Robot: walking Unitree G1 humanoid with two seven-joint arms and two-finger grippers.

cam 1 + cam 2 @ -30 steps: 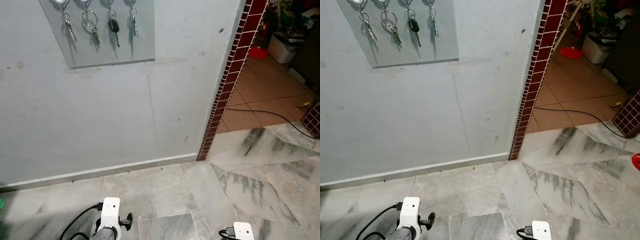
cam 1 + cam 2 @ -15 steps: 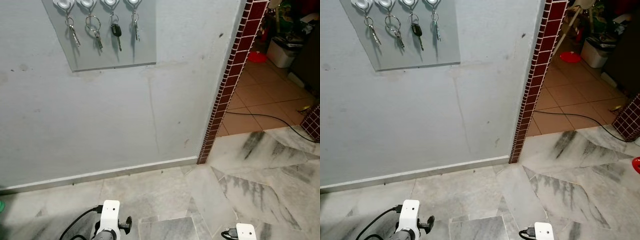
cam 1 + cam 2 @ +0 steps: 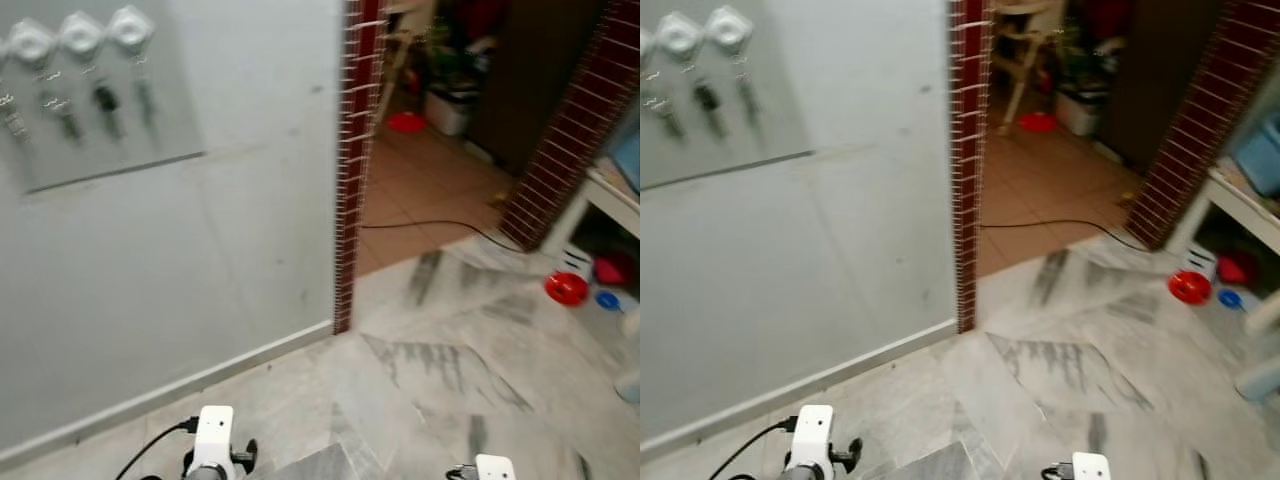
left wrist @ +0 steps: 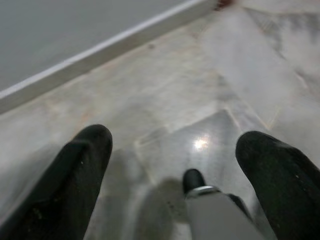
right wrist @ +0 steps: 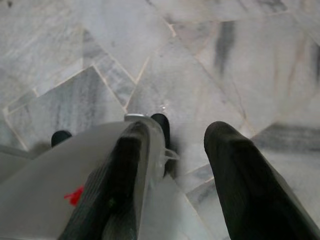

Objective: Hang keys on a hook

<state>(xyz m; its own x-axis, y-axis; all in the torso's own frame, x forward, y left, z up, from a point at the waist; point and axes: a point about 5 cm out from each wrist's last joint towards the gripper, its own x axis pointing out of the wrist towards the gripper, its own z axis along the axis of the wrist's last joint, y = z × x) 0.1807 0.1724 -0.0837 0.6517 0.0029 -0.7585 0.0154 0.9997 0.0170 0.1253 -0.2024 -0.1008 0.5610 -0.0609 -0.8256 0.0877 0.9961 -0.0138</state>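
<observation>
Several sets of keys (image 3: 105, 100) hang from white hooks (image 3: 80, 32) on a grey panel (image 3: 110, 155) high on the wall at the upper left, blurred. Both arms hang low over the marble floor, their white wrist mounts (image 3: 215, 430) at the bottom edge of the eye views. In the left wrist view my left gripper (image 4: 175, 150) is open, its black fingers (image 4: 82, 170) wide apart with only floor between them. My right gripper (image 5: 185, 135) is open too, with nothing held; a grey part of my own body lies beside one finger.
A dark red tiled wall edge (image 3: 350, 150) ends the grey wall; past it a doorway opens onto orange tiles with a black cable (image 3: 430, 225). A red bowl (image 3: 566, 288) and a blue item (image 3: 606, 299) lie by white furniture (image 3: 605, 190) at the right.
The whole picture has swung right and blurred, so the camera has turned: the key panel now sits at the far left and the doorway is central. Both arms still hang low.
</observation>
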